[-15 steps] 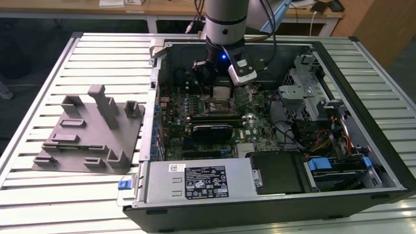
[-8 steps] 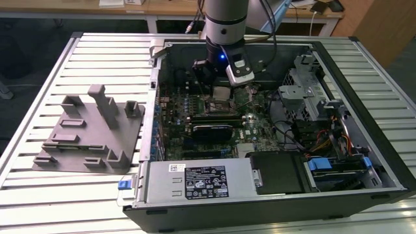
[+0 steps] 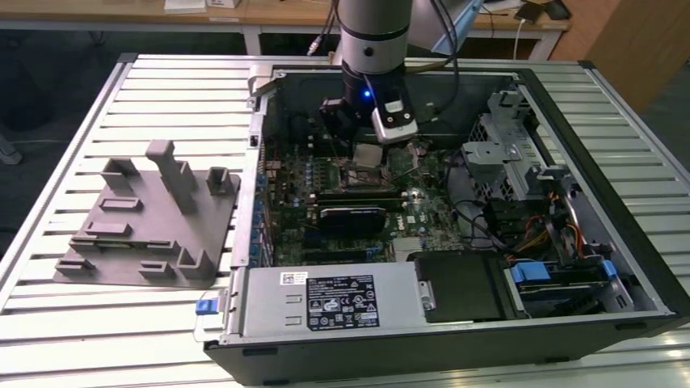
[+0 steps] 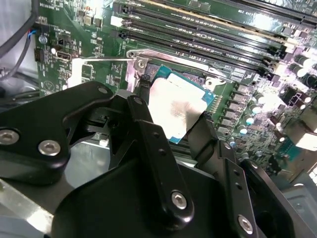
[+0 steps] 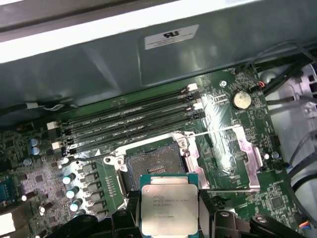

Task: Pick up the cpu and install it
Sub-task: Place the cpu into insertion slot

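The cpu (image 5: 169, 203) is a flat square chip with a silver top and a green edge. My gripper (image 5: 169, 214) is shut on it, one black finger (image 5: 130, 214) on each side. It hangs a little above the motherboard, just beside the open socket (image 5: 148, 163), whose metal load plate (image 5: 240, 156) is swung open. The second wrist view shows the cpu (image 4: 176, 104) between the fingers (image 4: 148, 124), partly over the socket frame. In the exterior view my gripper (image 3: 367, 149) reaches down into the open computer case (image 3: 636, 275) over the socket (image 3: 361, 174).
Memory slots (image 5: 129, 121) run beside the socket. A silver power supply box (image 3: 323, 301) and a black drive (image 3: 464, 287) sit at the case's near side. A drive cage and cables (image 3: 518, 174) fill the exterior view's right. A grey fixture (image 3: 151, 218) stands on the slatted table.
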Robot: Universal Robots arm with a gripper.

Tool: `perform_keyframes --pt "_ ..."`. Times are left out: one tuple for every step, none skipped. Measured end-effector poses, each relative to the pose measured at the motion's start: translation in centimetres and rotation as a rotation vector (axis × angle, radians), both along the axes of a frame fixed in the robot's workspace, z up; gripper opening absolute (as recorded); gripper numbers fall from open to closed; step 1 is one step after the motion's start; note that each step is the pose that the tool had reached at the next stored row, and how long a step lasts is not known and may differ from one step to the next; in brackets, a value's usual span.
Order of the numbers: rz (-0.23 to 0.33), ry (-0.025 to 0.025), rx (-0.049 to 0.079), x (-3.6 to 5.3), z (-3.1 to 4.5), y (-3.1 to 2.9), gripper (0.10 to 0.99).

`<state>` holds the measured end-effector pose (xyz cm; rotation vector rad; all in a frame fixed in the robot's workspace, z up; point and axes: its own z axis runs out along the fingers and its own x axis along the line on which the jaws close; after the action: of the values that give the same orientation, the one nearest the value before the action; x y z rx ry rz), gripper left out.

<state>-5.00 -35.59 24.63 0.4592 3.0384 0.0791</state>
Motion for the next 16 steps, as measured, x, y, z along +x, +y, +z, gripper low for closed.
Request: perform_keyframes --pt "-0.008 0.0000 0.000 0.01 0.00 0.00 0.545" --pt "-0.017 0.0000 0.000 0.01 0.00 0.00 0.545" --pt "-0.025 0.0000 0.000 0.02 0.00 0.00 0.545" --pt "-0.032 0.0000 0.000 0.02 0.00 0.00 0.545" --pt "-0.040 0.0000 0.000 0.03 0.00 0.00 0.545" --pt "-0.047 0.0000 0.000 0.03 0.00 0.00 0.545" --pt "-0.055 0.0000 0.000 0.04 0.00 0.00 0.545" --pt "-0.063 0.0000 0.000 0.04 0.00 0.00 0.545" --pt "-0.071 0.0000 0.000 0.05 0.00 0.00 0.545" --pt "-0.080 0.0000 0.000 0.05 0.00 0.00 0.545" --pt "-0.089 0.0000 0.000 0.05 -0.01 0.00 0.545" --pt "-0.098 0.0000 0.000 0.05 -0.01 0.00 0.545" --pt "-0.116 0.0000 0.000 0.05 -0.01 0.00 0.545" --pt "-0.126 0.0000 0.000 0.05 -0.01 0.00 0.545" --pt "-0.136 0.0000 0.000 0.05 -0.02 0.00 0.545" --pt "-0.146 0.0000 0.000 0.05 -0.02 0.00 0.545"
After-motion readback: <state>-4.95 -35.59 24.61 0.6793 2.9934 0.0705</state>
